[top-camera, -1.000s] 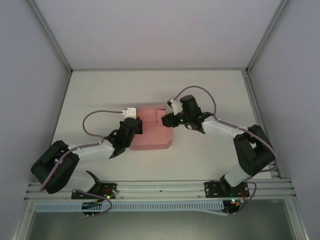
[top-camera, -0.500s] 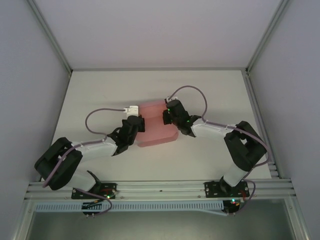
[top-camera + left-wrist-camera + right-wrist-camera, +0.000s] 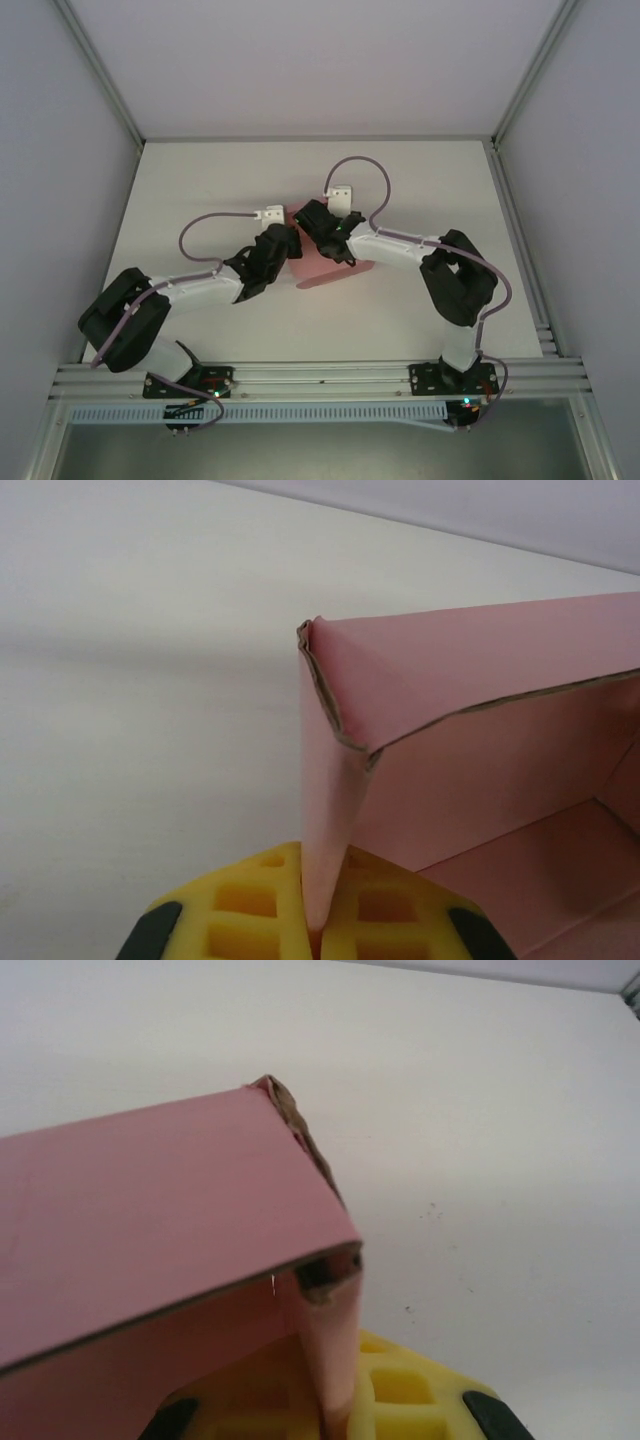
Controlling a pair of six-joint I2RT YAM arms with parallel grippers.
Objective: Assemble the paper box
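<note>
The pink paper box (image 3: 330,268) is held up between both arms at the middle of the table, partly folded. My left gripper (image 3: 287,240) is shut on one thin side panel; in the left wrist view the pink card (image 3: 420,750) rises from between the yellow pads (image 3: 250,910) and folds over at a creased corner. My right gripper (image 3: 312,222) is shut on the opposite panel; in the right wrist view the box (image 3: 160,1210) slopes over the yellow pads (image 3: 410,1390), with its folded corner just above them. The two grippers sit close together, almost touching.
The white table (image 3: 200,190) spreads out around the box. Metal frame posts (image 3: 100,80) stand at the back corners and a rail (image 3: 320,375) runs along the near edge. Cables (image 3: 210,225) loop over both arms.
Both grippers have moved a little to the right. The box, already open and held up a second ago, is now turned a little and shifted to the right between them.
</note>
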